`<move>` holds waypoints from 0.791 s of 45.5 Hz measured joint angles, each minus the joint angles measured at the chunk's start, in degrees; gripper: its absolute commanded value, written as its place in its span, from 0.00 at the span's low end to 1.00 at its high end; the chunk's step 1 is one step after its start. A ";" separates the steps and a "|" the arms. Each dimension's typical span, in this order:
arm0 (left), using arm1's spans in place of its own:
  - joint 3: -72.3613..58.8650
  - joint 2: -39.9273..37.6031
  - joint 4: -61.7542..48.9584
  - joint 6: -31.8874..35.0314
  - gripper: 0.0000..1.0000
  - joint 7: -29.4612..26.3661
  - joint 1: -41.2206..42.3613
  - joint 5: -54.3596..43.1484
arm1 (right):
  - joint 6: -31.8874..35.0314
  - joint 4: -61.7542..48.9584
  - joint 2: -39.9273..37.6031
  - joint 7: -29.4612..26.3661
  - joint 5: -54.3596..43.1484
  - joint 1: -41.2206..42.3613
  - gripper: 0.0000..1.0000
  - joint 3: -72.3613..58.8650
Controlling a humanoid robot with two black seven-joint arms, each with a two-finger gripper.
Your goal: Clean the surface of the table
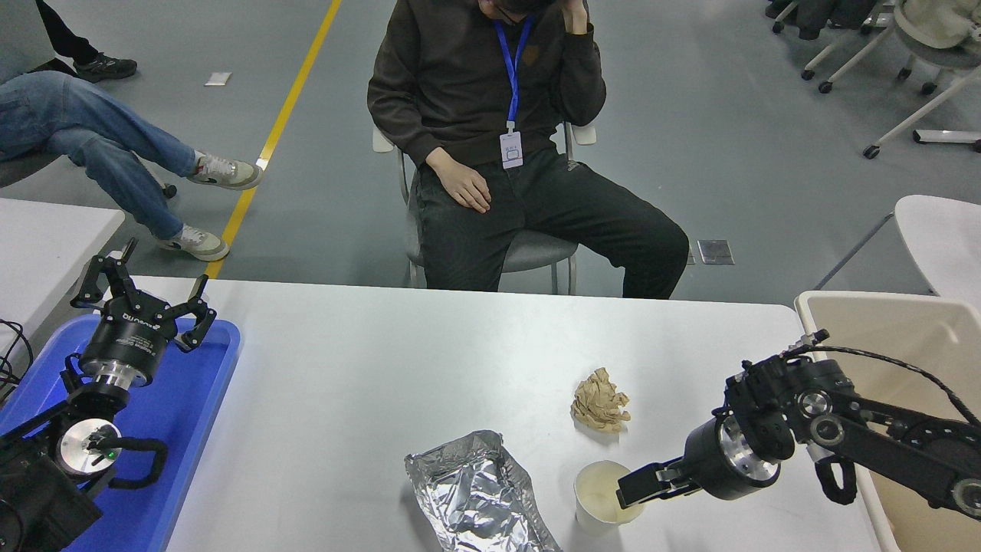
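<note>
floor (728, 153): smooth grey, evenly lit | yellow line (280, 123): painted, running from far centre toward the near left | floor plate (716, 251): small metal square at right | wheeled chairs (881, 46): white-legged, far right | second table (46, 245): white, left edge | seated person's chair (536, 257): grey, centre

Matte smooth tabletop (368, 383), crinkled shiny foil (479, 498), crumpled brown paper (600, 400), paper cup (605, 498).
</note>
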 measured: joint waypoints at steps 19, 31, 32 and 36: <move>0.00 0.00 -0.07 0.00 1.00 0.00 0.00 0.03 | 0.03 -1.41 1.41 0.05 -0.21 -1.25 0.00 0.41; 0.00 0.00 -0.08 0.00 1.00 0.00 0.00 0.03 | -0.02 -1.56 1.50 0.23 -0.24 -2.26 0.00 0.85; 0.00 0.00 -0.08 0.00 1.00 0.00 0.00 0.03 | -0.02 -1.56 1.50 0.25 -0.24 -2.30 0.00 0.92; 0.00 0.00 -0.08 -0.01 1.00 0.00 0.00 0.03 | -0.05 -1.57 1.47 0.32 -0.20 -2.39 0.00 1.28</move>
